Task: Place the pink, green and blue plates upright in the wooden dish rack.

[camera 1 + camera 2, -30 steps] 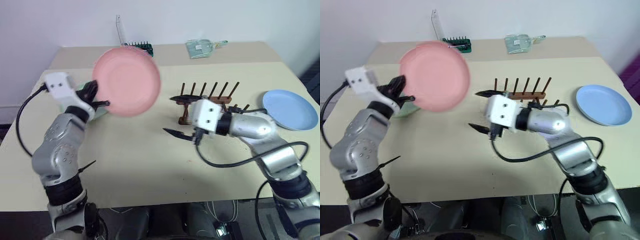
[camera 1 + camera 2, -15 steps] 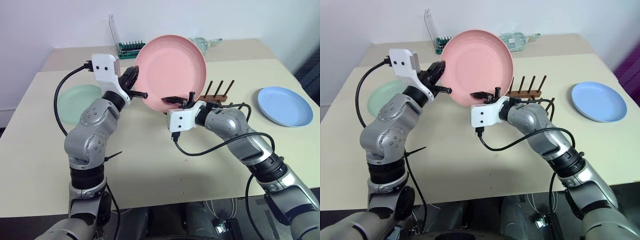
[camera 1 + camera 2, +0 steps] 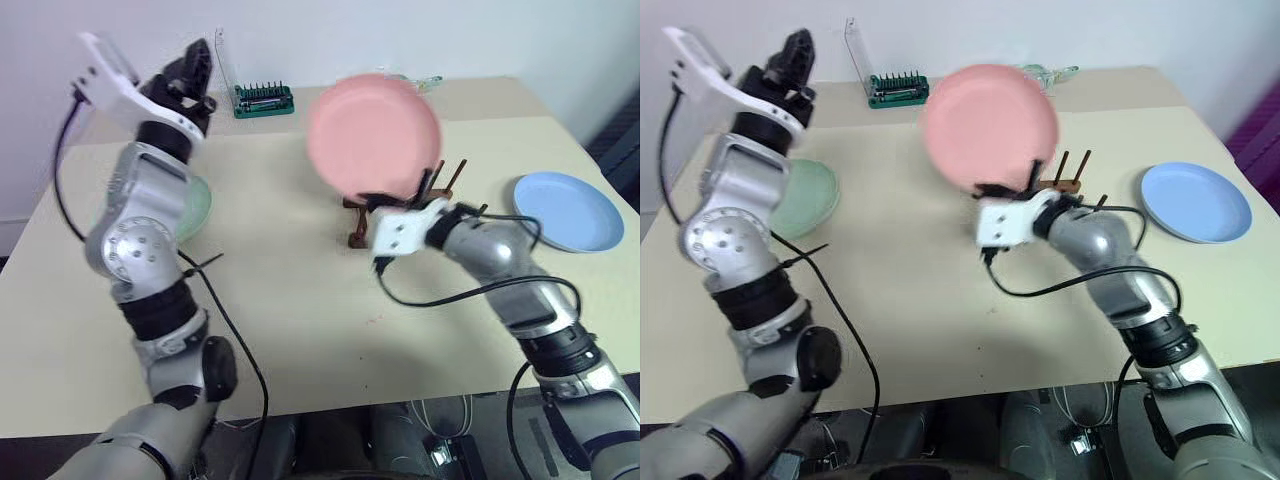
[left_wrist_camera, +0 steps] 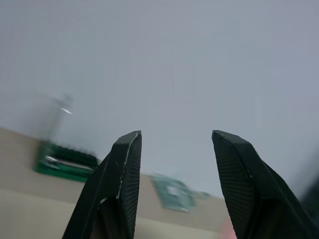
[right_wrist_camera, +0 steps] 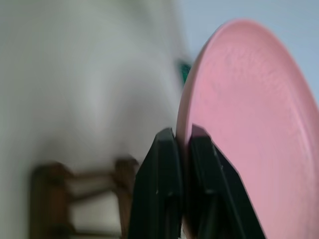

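From the left eye view, the right gripper is clamped on the lower rim of the pink plate, which stands upright in the air just above and in front of the wooden dish rack. The plate hides most of the rack; a few pegs and the near end of a rail show below and to the right of it. The left gripper is raised high at the far left, holding nothing, well apart from the pink plate. The green plate lies flat on the desk, mostly behind the left arm. The blue plate lies flat near the right edge of the desk, beside the rack but apart from it. A green bit holder sits at the back of the desk.

The right eye view gives the same layout, with two rack pegs standing clear between the pink plate and the blue plate.

In the left wrist view, the left gripper's fingers stand apart with nothing between them, aimed at the wall above the back of the desk.

In the right wrist view, the right gripper's fingers pinch the pink plate's rim, with the rack blurred beside them.
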Action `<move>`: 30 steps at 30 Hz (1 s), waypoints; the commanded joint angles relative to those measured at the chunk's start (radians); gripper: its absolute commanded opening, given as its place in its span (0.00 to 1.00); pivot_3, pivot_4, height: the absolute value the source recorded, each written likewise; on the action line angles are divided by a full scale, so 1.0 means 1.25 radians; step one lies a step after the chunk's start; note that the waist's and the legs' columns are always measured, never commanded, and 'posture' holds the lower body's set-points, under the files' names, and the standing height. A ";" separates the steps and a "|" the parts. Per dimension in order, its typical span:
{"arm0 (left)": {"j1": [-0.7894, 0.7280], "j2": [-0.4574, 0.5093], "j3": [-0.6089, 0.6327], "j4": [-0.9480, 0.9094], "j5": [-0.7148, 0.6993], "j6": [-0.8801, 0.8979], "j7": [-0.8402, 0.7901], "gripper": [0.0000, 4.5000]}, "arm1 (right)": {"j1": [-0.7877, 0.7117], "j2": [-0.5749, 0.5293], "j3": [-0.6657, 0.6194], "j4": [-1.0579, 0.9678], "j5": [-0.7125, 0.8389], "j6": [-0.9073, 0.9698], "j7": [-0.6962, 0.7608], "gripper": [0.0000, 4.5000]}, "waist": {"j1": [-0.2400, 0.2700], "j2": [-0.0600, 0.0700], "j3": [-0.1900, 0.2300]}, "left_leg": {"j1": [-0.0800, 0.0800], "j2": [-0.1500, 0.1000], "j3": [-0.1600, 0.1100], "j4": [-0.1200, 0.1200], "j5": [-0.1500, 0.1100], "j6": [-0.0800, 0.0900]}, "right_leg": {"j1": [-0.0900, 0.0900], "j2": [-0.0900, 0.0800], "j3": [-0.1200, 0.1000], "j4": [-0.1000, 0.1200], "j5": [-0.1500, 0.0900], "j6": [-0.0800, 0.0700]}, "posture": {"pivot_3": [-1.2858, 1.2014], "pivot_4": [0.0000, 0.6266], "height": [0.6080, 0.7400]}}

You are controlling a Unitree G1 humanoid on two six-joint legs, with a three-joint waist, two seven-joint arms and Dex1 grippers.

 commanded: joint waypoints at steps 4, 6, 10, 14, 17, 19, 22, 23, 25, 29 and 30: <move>0.207 0.166 -0.285 -0.058 0.115 -0.060 -0.285 0.52 | -0.028 0.028 -0.350 -0.135 0.481 0.382 0.027 0.00 | 0.006 0.000 0.000 | 0.000 0.000 -0.002 0.001 -0.001 0.001 | 0.002 0.000 0.000 -0.001 0.000 0.000 | 0.52 0.24 1.00; 0.272 0.202 -0.359 -0.077 0.114 -0.069 -0.385 0.52 | -0.053 0.029 -0.432 -0.137 0.644 0.508 0.014 0.00 | 0.003 0.002 0.001 | -0.001 -0.001 -0.001 0.002 -0.001 0.002 | 0.002 -0.001 0.000 -0.001 0.000 -0.001 | 0.52 0.24 1.00; 0.345 0.236 -0.446 -0.108 0.097 -0.077 -0.514 0.52 | -0.071 0.012 -0.489 -0.094 0.796 0.644 -0.013 0.00 | 0.001 0.004 0.002 | 0.000 0.001 0.000 0.000 -0.001 0.002 | 0.001 -0.001 0.000 0.000 0.000 -0.001 | 0.52 0.24 1.00; 0.360 0.238 -0.459 -0.111 0.111 -0.081 -0.544 0.52 | -0.073 0.003 -0.505 -0.041 0.834 0.677 -0.048 0.00 | 0.002 0.005 0.002 | 0.000 0.001 0.001 0.000 -0.001 0.002 | 0.001 -0.001 0.000 0.000 0.000 -0.001 | 0.52 0.24 1.00; 0.361 0.233 -0.451 -0.101 0.120 -0.077 -0.540 0.52 | -0.071 0.009 -0.529 -0.013 0.901 0.702 -0.048 0.00 | 0.004 0.005 0.002 | 0.000 0.001 0.001 0.001 -0.001 0.002 | 0.001 -0.001 0.000 0.000 0.000 -0.001 | 0.52 0.24 1.00; 0.365 0.232 -0.447 -0.102 0.122 -0.075 -0.538 0.52 | -0.068 0.010 -0.532 0.007 0.916 0.707 -0.062 0.00 | 0.004 0.005 0.002 | 0.000 0.001 0.001 0.001 -0.001 0.002 | 0.001 -0.001 0.000 0.000 0.000 -0.001 | 0.52 0.24 1.00; 0.374 0.231 -0.440 -0.111 0.120 -0.070 -0.535 0.52 | -0.071 0.007 -0.527 0.050 0.915 0.700 -0.081 0.00 | 0.004 0.005 0.002 | -0.001 0.001 0.001 0.001 -0.001 0.003 | 0.001 -0.001 0.000 -0.001 0.000 -0.001 | 0.52 0.24 1.00; 0.376 0.231 -0.438 -0.114 0.119 -0.068 -0.534 0.52 | -0.080 0.007 -0.533 0.068 0.928 0.706 -0.087 0.00 | 0.003 0.005 0.002 | -0.001 0.001 0.001 0.001 -0.001 0.003 | 0.001 -0.001 0.000 -0.001 0.000 -0.001 | 0.52 0.24 1.00; 0.378 0.230 -0.437 -0.117 0.120 -0.065 -0.532 0.52 | -0.095 0.006 -0.542 0.104 0.952 0.719 -0.097 0.00 | 0.003 0.005 0.002 | 0.000 0.001 0.001 0.001 -0.001 0.003 | 0.001 -0.001 0.000 0.000 0.000 -0.001 | 0.52 0.24 1.00; 0.381 0.229 -0.437 -0.121 0.121 -0.061 -0.528 0.52 | -0.113 0.001 -0.562 0.161 0.984 0.729 -0.112 0.00 | 0.003 0.005 0.002 | 0.000 0.001 0.001 0.001 -0.001 0.003 | 0.001 -0.001 0.000 0.000 0.000 -0.001 | 0.52 0.24 1.00; 0.383 0.229 -0.438 -0.122 0.121 -0.060 -0.528 0.52 | -0.117 -0.001 -0.569 0.179 0.996 0.738 -0.117 0.00 | 0.003 0.005 0.002 | 0.000 0.001 0.001 0.001 -0.001 0.003 | 0.001 -0.001 0.000 0.000 0.000 -0.001 | 0.52 0.24 1.00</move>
